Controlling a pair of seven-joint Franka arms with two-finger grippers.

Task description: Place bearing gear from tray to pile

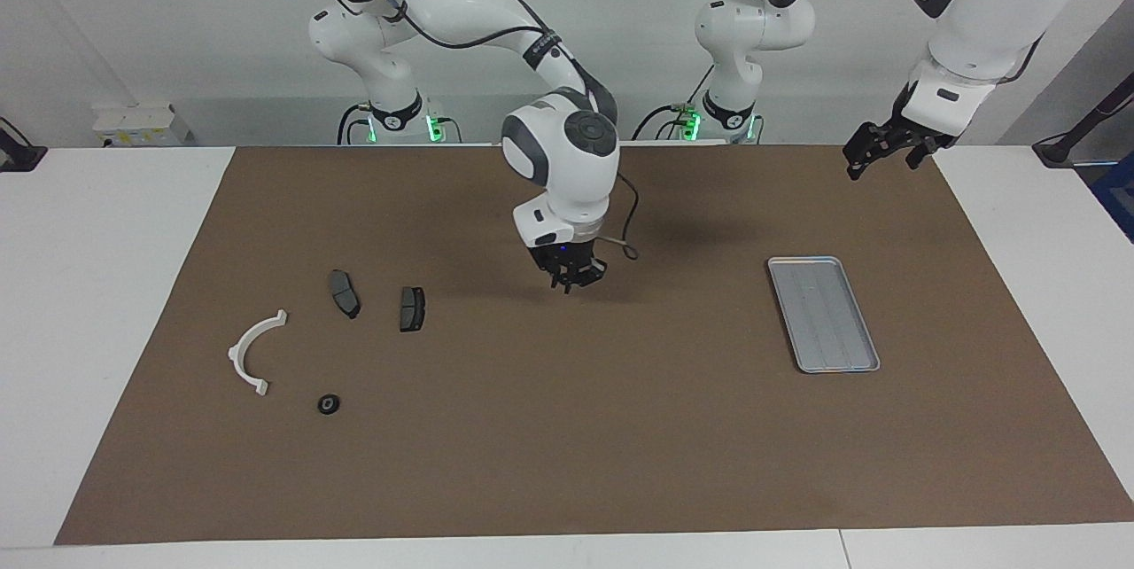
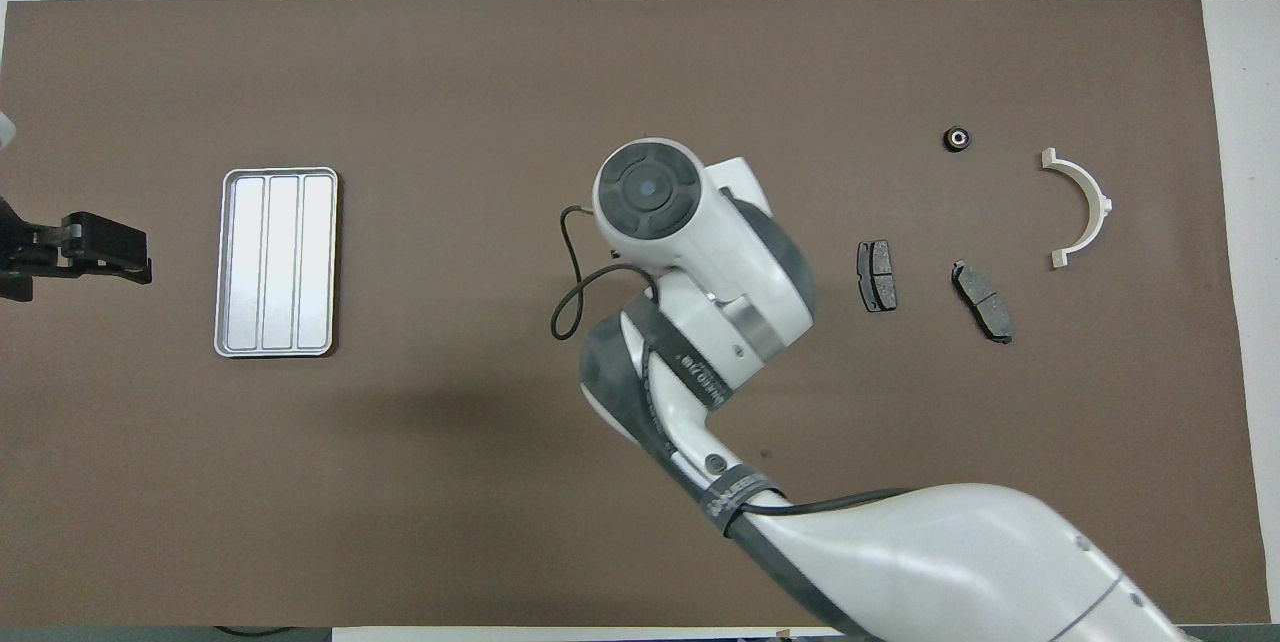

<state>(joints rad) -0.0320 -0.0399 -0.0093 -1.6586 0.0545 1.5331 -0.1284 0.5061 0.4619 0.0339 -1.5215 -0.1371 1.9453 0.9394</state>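
Tray bare; bearing gear already beside pile. Right gripper over mat centre, left gripper waiting; finger states indiscernible.

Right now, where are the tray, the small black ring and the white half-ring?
tray (image 2: 276, 262): overhead view, middle ridged floor.
small black ring (image 1: 329, 404): facing view, its top face.
white half-ring (image 2: 1091, 199): overhead view, middle of its arc.

From overhead I can't see my right gripper, hidden under its own white wrist, while the left arm's black gripper shows its fingers and much of its body, the rest cut off at the edge.
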